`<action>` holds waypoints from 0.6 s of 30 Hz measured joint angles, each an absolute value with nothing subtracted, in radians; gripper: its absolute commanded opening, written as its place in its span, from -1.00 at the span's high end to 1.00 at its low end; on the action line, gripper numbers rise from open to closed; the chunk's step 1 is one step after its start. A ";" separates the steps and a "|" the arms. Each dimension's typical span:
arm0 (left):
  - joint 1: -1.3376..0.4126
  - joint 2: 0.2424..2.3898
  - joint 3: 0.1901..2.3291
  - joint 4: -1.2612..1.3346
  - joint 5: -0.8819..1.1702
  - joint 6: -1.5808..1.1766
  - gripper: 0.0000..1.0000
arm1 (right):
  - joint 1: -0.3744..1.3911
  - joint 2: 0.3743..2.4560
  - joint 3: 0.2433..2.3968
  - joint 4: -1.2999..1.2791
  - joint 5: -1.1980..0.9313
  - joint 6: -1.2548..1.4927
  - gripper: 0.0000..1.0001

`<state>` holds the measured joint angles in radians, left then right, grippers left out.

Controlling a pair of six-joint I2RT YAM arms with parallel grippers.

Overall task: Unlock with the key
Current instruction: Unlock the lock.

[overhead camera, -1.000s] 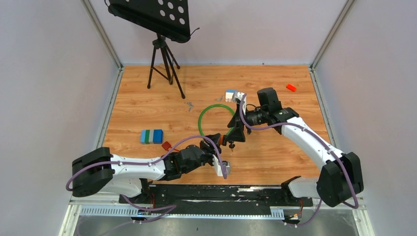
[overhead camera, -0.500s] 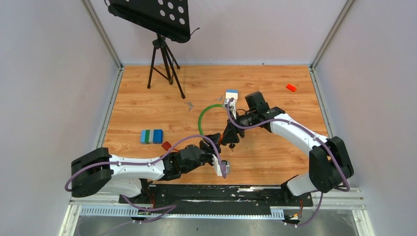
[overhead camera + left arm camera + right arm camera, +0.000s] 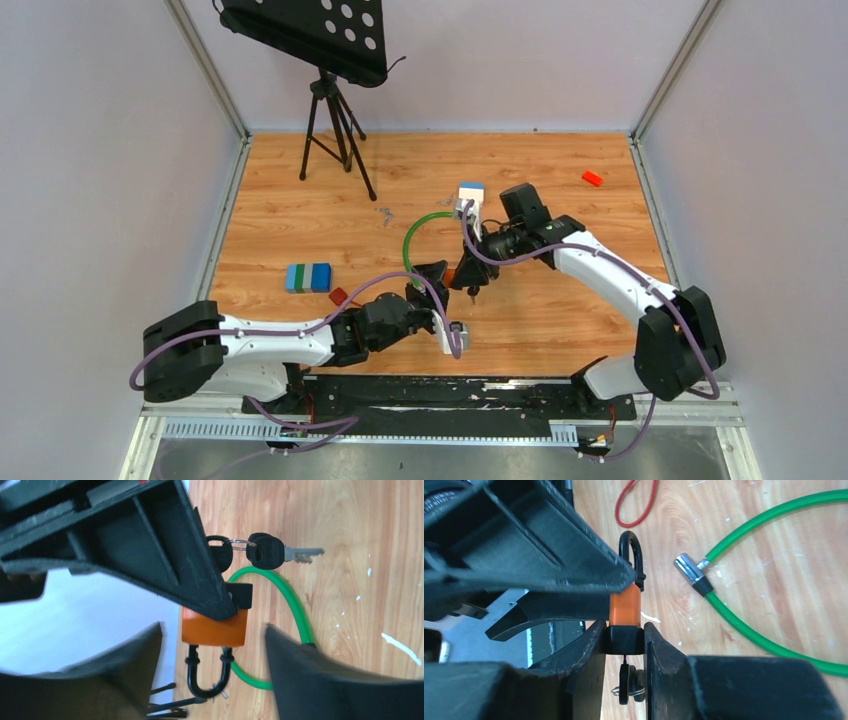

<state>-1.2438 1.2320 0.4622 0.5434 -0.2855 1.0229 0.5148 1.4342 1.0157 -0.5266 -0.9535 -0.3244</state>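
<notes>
An orange padlock with a black shackle hangs above the wood floor. My right gripper is shut on its black base. A black-headed key sticks out of that base, and a spare key dangles from its ring. My left gripper is open, with one finger on each side of the padlock body and neither touching it. From above, the padlock sits between the left gripper and the right gripper.
A green cable with a metal end curls on the floor behind the lock. A red cord lies nearby. A blue-green block, a white-blue block, a red piece and a tripod stand are spread around.
My right gripper has come in and shut on the padlock's base. My left gripper, which had been holding the padlock, has opened wide.
</notes>
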 measured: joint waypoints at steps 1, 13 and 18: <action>-1.244 1.228 0.466 0.543 -0.287 1.026 -0.99 | 0.514 1.420 1.016 -0.529 -0.938 -0.330 1.00; -1.090 1.059 0.607 0.328 -0.161 0.848 -0.95 | 0.381 1.241 1.016 -0.628 -0.880 -0.445 1.00; -0.960 1.072 0.797 0.110 0.068 0.698 -0.76 | 0.384 1.214 1.015 -0.686 -0.896 -0.491 1.00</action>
